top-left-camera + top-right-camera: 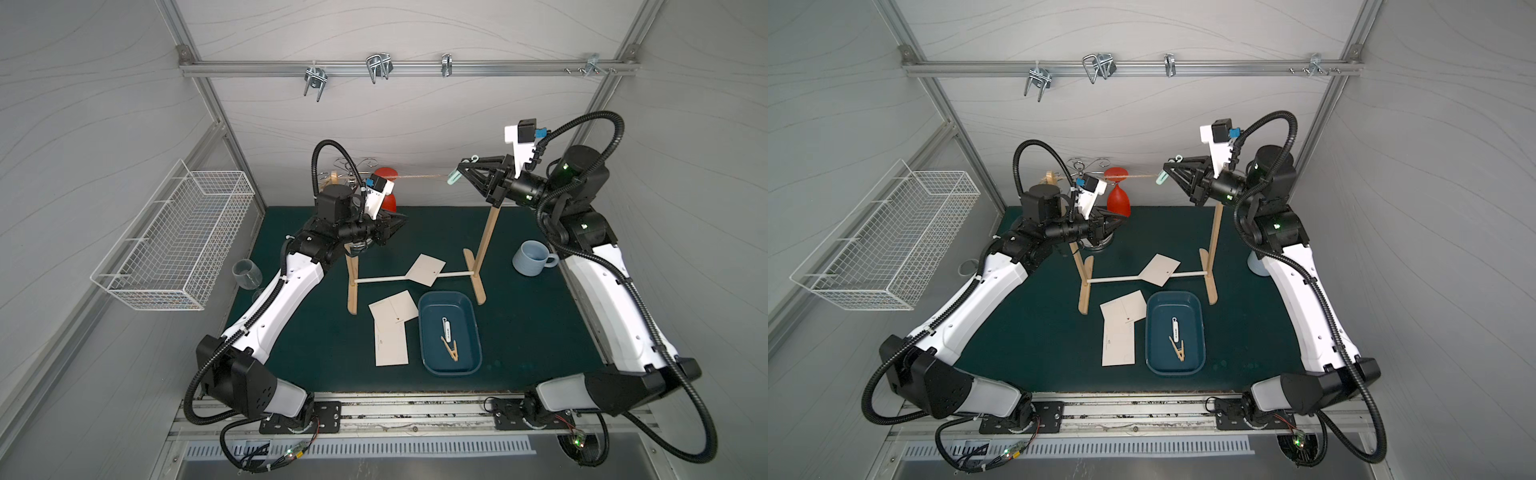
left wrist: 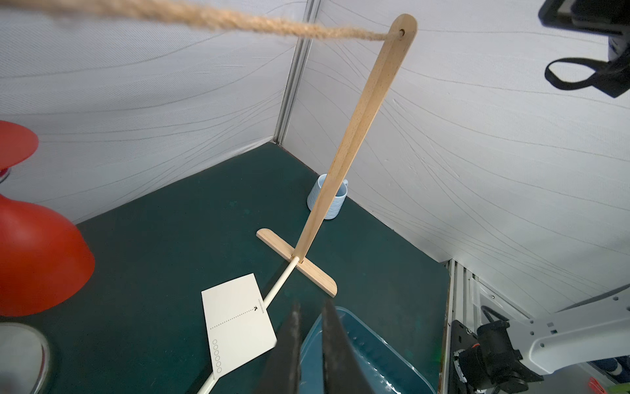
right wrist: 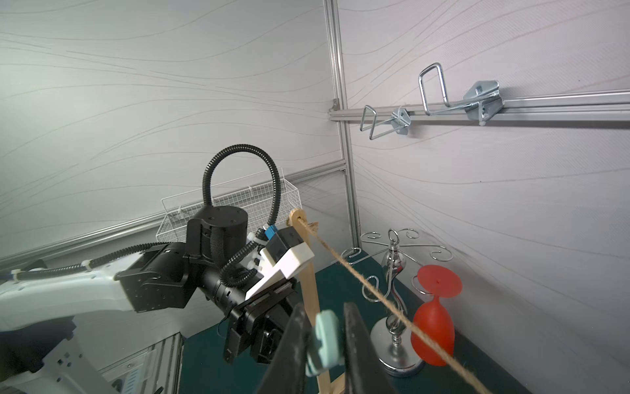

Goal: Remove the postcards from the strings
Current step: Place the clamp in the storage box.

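Blue tray (image 1: 451, 330) nearest in top views, holding two removed clips; three postcards (image 1: 390, 328) off string, flat on mat. Left wrist view: left gripper (image 2: 312, 341) nearly closed, empty, idle below string (image 2: 238, 20). Right wrist view: right gripper (image 3: 324, 341) clamped on mint clip (image 3: 324, 344) beside string, likely bound for tray.

The twine (image 1: 419, 177) spans the wooden uprights (image 1: 487, 239) with open air beneath it. On the green mat (image 1: 532, 324), the mat's front-left corner lies bare. A blue tray (image 1: 428, 332) and two overlapping postcards (image 1: 390, 328) block the front middle. A third postcard (image 1: 426, 270) covers the white dowel (image 1: 378, 279). A red goblet (image 1: 1118, 195) crowds the back edge.
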Motion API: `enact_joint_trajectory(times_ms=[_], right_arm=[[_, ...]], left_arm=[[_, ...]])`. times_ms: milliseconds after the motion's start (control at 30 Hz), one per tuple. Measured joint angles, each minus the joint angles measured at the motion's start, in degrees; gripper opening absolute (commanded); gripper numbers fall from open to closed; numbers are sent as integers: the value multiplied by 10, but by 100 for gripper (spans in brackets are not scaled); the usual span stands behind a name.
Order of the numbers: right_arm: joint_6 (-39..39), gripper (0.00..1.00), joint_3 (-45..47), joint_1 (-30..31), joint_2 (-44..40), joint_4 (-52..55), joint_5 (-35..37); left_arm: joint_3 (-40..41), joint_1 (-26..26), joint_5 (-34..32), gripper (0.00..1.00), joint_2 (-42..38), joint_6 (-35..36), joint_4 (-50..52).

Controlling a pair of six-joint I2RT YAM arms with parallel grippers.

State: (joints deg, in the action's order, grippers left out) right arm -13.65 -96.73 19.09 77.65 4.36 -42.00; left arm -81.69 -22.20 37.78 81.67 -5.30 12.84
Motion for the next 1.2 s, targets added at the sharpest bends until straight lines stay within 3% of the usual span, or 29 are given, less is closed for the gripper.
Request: enact_joint_trajectory(times_ms=[300,667,900,1200], right_arm=[[-49,0,270,7,-171,-20,23],[-116,0,572,68,-246,30,91],[-147,0,661,80,-277,53,141],[-168,1,709,93,-260,63,173]], left_arm=[[61,-3,-25,18,-52,-39,-23],[176,-20,-79,19,-135,-86,-28],[224,-22,-111,19,-172,-99,-22],[268,-23,-134,19,-185,-115,-23]])
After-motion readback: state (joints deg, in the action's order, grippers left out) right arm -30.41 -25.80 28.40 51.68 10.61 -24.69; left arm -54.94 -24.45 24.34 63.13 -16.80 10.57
